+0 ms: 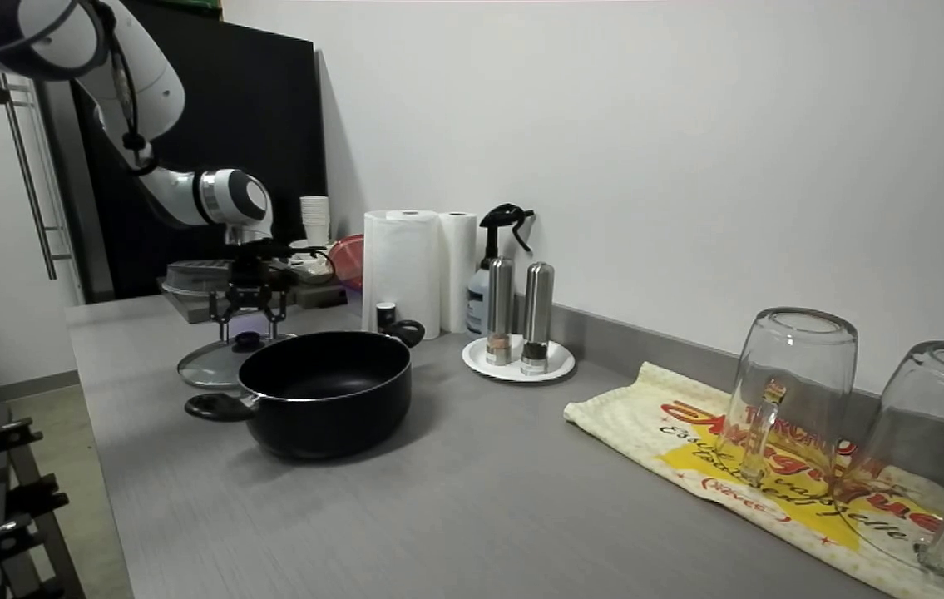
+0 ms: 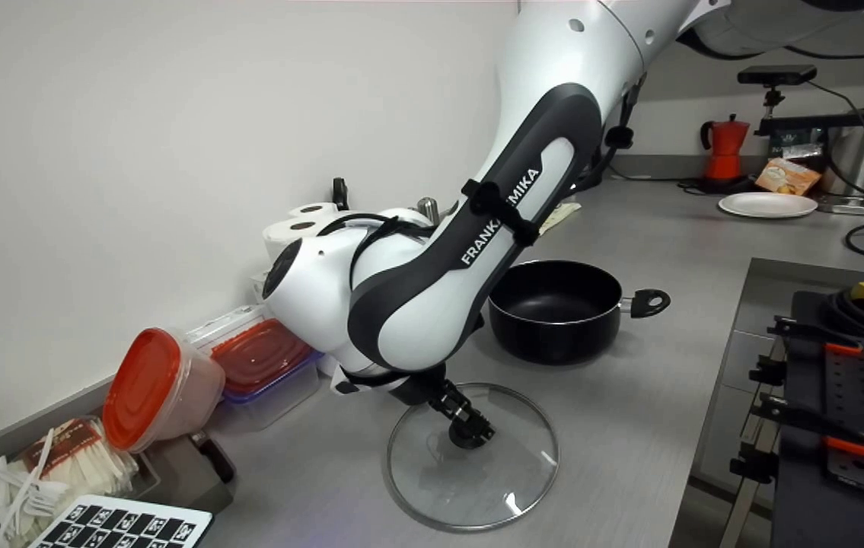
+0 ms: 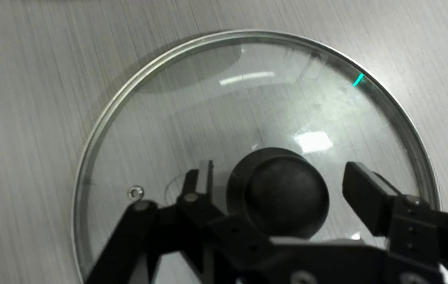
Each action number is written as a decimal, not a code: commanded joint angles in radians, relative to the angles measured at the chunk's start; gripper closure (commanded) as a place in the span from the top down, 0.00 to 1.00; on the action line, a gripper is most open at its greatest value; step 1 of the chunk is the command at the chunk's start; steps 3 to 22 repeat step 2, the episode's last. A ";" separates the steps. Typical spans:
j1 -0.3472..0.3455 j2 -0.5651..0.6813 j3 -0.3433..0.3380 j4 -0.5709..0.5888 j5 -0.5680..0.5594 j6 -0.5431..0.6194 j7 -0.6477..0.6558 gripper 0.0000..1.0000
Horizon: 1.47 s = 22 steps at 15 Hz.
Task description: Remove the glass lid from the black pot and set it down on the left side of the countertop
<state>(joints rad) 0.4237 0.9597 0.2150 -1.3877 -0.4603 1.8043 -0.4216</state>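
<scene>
Though near one black pot (image 2: 556,335), one glass lid (image 2: 483,473) apart.

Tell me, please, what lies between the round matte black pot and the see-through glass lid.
In an exterior view, a bare strip of smooth grey countertop lies between the black pot and the glass lid.

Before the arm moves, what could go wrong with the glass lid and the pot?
The open gripper has its fingers on either side of the knob, so a sideways move before rising clear might catch it and drag the glass lid across the countertop. Also, the black pot stands nearby with one handle sticking out toward the countertop's edge; a low swing of the arm could bump it.
</scene>
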 commanded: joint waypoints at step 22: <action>0.004 0.003 -0.004 0.006 0.003 -0.002 -0.002 0.84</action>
